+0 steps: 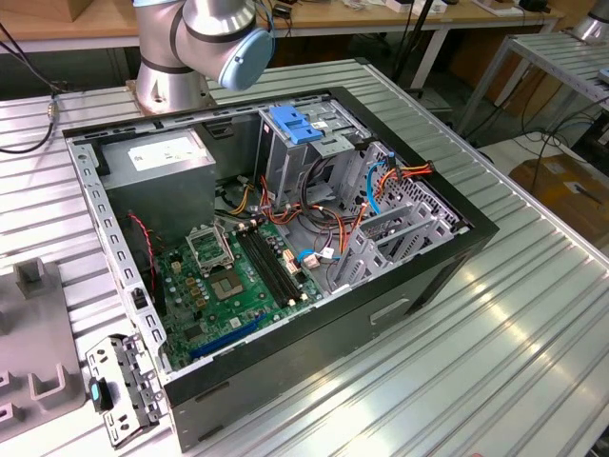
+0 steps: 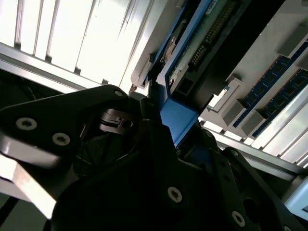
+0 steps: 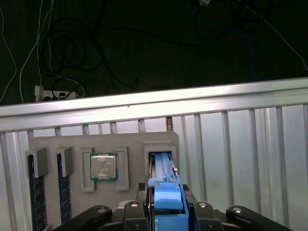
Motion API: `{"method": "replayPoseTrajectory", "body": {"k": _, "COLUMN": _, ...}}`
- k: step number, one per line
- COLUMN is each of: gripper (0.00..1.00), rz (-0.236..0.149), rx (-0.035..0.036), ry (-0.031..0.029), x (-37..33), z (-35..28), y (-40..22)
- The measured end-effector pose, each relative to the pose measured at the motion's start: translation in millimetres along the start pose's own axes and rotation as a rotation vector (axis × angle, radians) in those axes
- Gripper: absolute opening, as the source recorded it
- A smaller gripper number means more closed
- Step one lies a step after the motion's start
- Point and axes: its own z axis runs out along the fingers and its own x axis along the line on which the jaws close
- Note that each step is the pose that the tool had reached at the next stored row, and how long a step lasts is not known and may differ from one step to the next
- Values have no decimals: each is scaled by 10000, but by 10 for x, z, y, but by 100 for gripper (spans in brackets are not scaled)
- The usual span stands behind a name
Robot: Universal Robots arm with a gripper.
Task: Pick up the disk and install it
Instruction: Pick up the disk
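In the first wrist view the disk (image 3: 165, 185) stands on edge in a slot of a grey holder tray (image 3: 134, 144), and its bright blue carrier runs away from the camera. My gripper (image 3: 168, 214) sits astride its near end, with a dark finger (image 3: 137, 211) pressed against each side. The second wrist view shows the blue end tab of the disk (image 2: 179, 119) between the black fingers of the gripper (image 2: 161, 122), with the drive's dark body and circuit board beyond. The exterior view has the open computer case (image 1: 400, 286) with its metal drive cage (image 1: 314, 143).
The holder tray also carries a processor chip (image 3: 104, 167) and upright memory sticks (image 3: 36, 192). It lies on a ribbed aluminium table (image 3: 240, 144) whose edge rail (image 3: 154, 106) runs just behind it. In the case are a green motherboard (image 1: 238, 276), cables, and a blue clip (image 1: 295, 124) on the cage.
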Motion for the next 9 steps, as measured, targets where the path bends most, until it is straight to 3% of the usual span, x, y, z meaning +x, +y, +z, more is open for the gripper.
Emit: {"method": "replayPoseTrajectory", "body": {"k": 9, "gripper": 37, "rz": 0, "rx": 0, "ry": 1, "x": 0, "z": 0, "y": 0}}
